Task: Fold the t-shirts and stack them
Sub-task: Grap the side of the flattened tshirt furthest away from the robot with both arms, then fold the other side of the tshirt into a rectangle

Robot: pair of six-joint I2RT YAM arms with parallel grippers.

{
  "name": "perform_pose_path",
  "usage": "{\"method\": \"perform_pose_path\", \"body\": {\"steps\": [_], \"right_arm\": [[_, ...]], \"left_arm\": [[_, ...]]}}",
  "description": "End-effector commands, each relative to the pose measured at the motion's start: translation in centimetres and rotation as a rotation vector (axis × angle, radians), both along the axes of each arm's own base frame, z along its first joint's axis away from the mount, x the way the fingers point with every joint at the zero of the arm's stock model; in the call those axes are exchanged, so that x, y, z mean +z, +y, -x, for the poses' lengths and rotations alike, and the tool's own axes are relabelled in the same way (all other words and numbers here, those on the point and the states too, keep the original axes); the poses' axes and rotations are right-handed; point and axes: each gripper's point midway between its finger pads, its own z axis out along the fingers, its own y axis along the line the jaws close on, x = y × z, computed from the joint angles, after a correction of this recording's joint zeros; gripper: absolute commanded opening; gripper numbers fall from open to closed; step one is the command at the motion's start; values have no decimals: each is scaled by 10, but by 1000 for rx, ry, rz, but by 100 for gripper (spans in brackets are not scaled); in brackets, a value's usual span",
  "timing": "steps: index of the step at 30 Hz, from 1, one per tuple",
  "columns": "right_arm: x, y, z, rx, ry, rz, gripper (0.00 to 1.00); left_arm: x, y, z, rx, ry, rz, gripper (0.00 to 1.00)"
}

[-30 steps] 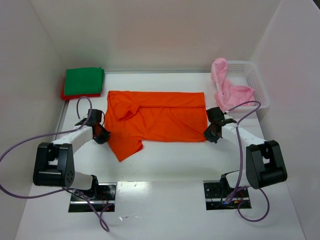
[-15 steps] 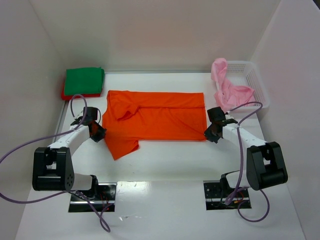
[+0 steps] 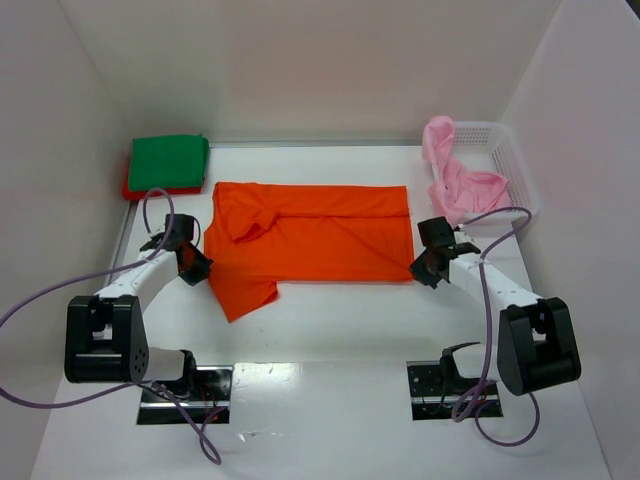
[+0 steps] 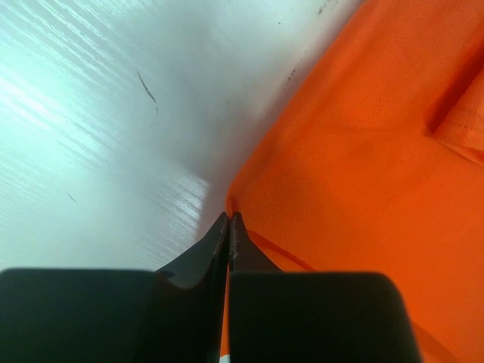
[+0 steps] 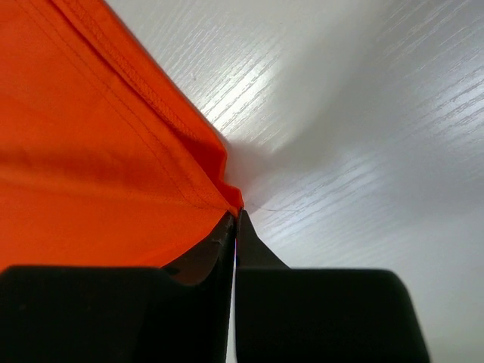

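Note:
A bright orange t-shirt [image 3: 310, 235] lies spread across the middle of the table, folded lengthwise, with a sleeve flap hanging toward the front left. My left gripper [image 3: 203, 270] is shut on its left edge; in the left wrist view the jaws [image 4: 229, 219] are pressed together with the orange hem [image 4: 340, 151] at their tip. My right gripper [image 3: 416, 272] is shut on the shirt's front right corner, and the right wrist view shows that corner [image 5: 151, 151] pinched at the gripper [image 5: 236, 215]. A folded green t-shirt [image 3: 170, 160] lies on a red one [image 3: 130, 188] at the back left. A pale pink t-shirt [image 3: 455, 180] hangs over the basket.
The white lattice basket [image 3: 505, 160] stands at the back right against the wall. White walls close in the table on three sides. Purple cables loop from both arms over the table's front half.
My left gripper has shut on the shirt's left edge and moved left, dragging the front flap with it. My right gripper has closed on the front right corner and shifted slightly right.

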Motion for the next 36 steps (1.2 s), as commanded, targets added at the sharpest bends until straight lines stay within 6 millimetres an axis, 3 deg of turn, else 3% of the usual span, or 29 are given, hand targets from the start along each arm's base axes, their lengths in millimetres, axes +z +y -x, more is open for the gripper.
{"method": "perform_pose_path", "body": {"steps": [1, 5, 10, 14, 18, 23, 24, 31, 36], "right_arm": [[15, -7, -2, -36, -63, 5, 0], [20, -5, -3, -24, -69, -2, 0], [44, -4, -22, -11, -135, 4, 0], [56, -10, -32, -16, -167, 19, 0], [77, -24, -54, -33, -225, 35, 0], [92, -31, -80, -27, -269, 55, 0], [86, -30, -83, -26, -259, 56, 0], [80, -34, -116, -25, -262, 61, 0], [81, -36, -154, -29, -286, 66, 0]], "left_arm": [[32, 3, -19, -44, -92, -21, 0], [45, 2, -21, -58, -117, -19, 0], [60, 0, -27, -86, -155, -17, 0], [71, 0, -32, -94, -185, -24, 0], [81, 1, -47, -94, -222, -27, 0], [96, 2, -75, -93, -273, -32, 0], [98, 2, -81, -93, -286, -34, 0], [95, 5, -124, -108, -295, -45, 0], [84, 11, -162, -114, -288, -56, 0]]}}
